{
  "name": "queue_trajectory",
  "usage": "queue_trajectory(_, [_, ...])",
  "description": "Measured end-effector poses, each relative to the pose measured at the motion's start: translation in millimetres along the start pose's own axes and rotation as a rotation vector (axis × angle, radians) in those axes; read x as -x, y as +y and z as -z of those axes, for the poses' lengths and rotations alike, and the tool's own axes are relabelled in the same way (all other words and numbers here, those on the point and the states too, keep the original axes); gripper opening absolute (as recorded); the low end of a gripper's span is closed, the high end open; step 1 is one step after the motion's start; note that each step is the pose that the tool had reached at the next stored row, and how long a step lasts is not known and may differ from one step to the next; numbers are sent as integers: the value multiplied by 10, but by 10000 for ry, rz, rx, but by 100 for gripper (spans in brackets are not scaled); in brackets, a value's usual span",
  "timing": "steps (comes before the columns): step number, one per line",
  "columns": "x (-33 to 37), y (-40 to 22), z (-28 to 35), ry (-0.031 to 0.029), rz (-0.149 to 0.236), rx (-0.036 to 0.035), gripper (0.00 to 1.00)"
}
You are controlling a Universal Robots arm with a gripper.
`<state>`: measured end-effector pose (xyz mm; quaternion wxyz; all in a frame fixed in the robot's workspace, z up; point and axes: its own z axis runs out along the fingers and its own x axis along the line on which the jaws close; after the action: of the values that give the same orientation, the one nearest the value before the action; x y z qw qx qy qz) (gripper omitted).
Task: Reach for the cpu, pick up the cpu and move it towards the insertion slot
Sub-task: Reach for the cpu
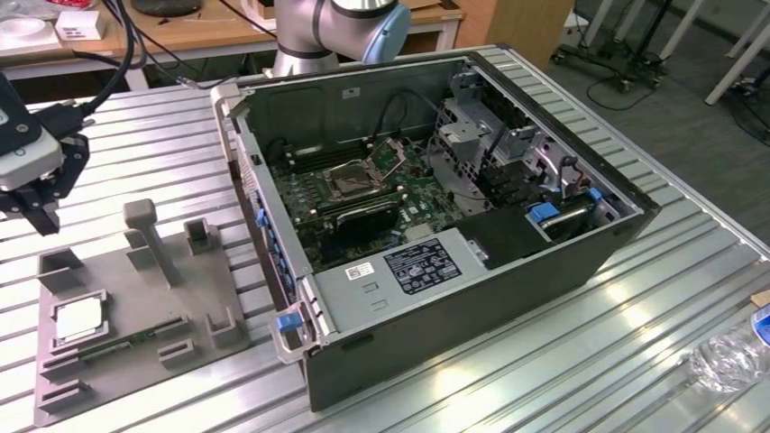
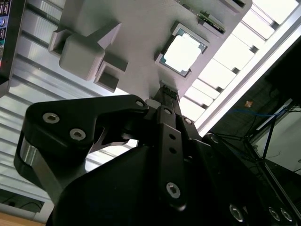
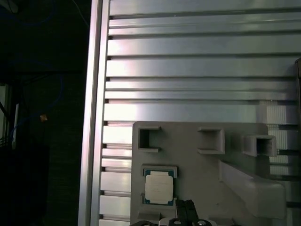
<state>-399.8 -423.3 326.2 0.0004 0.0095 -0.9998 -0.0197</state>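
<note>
Silvery-white square cpu [image 1: 78, 317] sat in a recess of the grey fixture plate [image 1: 205, 302], apparently steadying it for pickup; the black end effector [image 1: 42, 215] hovered above, clenched, empty.

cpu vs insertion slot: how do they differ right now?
The cpu is a bright silvery square; the insertion slot is a shiny frame with a dark centre. The cpu lies in the grey fixture plate on the table; the insertion slot sits on the green board inside the open case. Both are square and flat.
</note>
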Motion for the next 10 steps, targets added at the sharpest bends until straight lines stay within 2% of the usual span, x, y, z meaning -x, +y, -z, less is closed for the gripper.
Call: queue_trajectory(10, [0, -2, -20, -3, 1, 1, 11])
